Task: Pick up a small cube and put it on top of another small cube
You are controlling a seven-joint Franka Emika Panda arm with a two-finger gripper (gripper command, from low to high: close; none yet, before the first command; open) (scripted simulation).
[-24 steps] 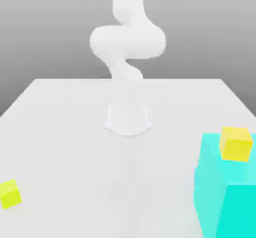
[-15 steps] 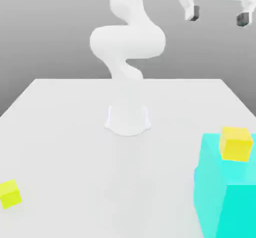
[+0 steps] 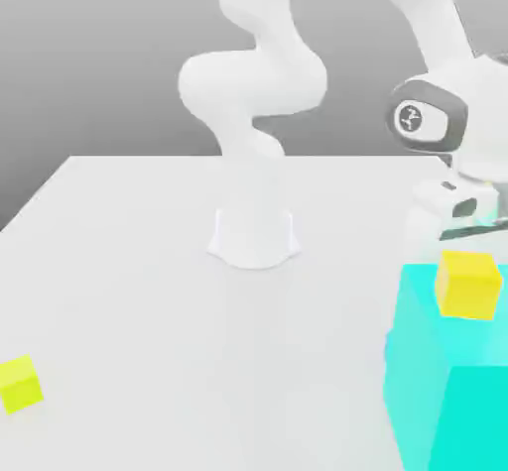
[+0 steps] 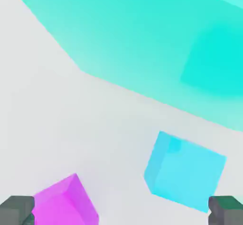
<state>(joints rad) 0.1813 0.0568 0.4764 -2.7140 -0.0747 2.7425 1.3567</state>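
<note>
In the hand view, a small light blue cube (image 4: 185, 174) and a small magenta cube (image 4: 64, 205) sit apart on the white table. My gripper (image 4: 121, 213) hovers above them, open, with its dark fingertips (image 4: 16, 211) set wide and nothing between them. The magenta cube lies close to one fingertip and the blue cube close to the other. In the exterior view the hand (image 3: 454, 201) hangs low at the right, just behind a big cyan block (image 3: 446, 390).
A small yellow cube (image 3: 468, 283) rests on top of the big cyan block (image 4: 142, 34). Another yellow cube (image 3: 20, 383) lies near the table's front at the exterior view's left. The arm's white base (image 3: 254, 236) stands mid-table.
The arm has swung down from the top of the exterior view to the right side, and the hand now sits low behind the cyan block. The cubes have not moved.
</note>
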